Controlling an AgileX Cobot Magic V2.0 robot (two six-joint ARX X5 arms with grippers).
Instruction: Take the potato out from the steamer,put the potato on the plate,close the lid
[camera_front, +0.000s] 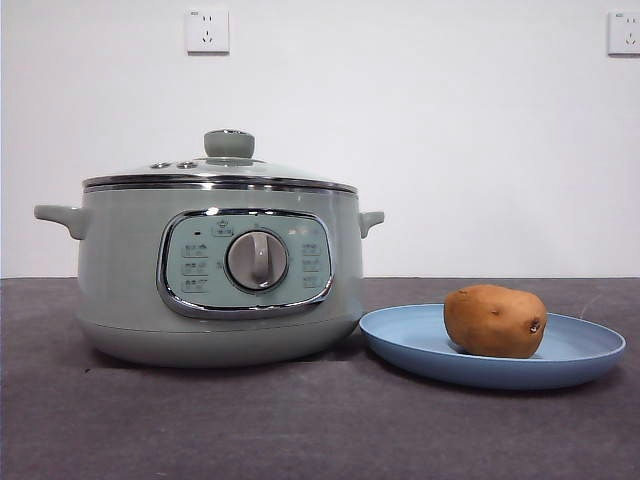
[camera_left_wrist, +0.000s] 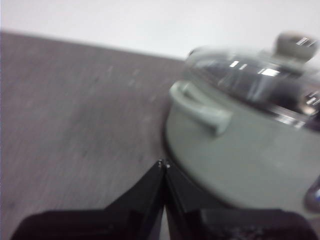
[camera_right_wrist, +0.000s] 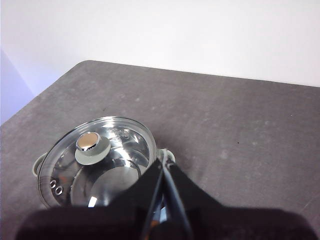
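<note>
The pale green steamer stands at the left of the table with the glass lid sitting closed on it, its green knob on top. The brown potato lies on the light-blue plate at the right, beside the steamer. My left gripper is shut and empty, low beside the steamer's side handle. My right gripper is shut and empty, high above the table, with the lid below it. Neither gripper shows in the front view.
The grey table runs in front of the steamer and plate. A white wall with two sockets stands behind. The table's far edge and side edge show in the right wrist view.
</note>
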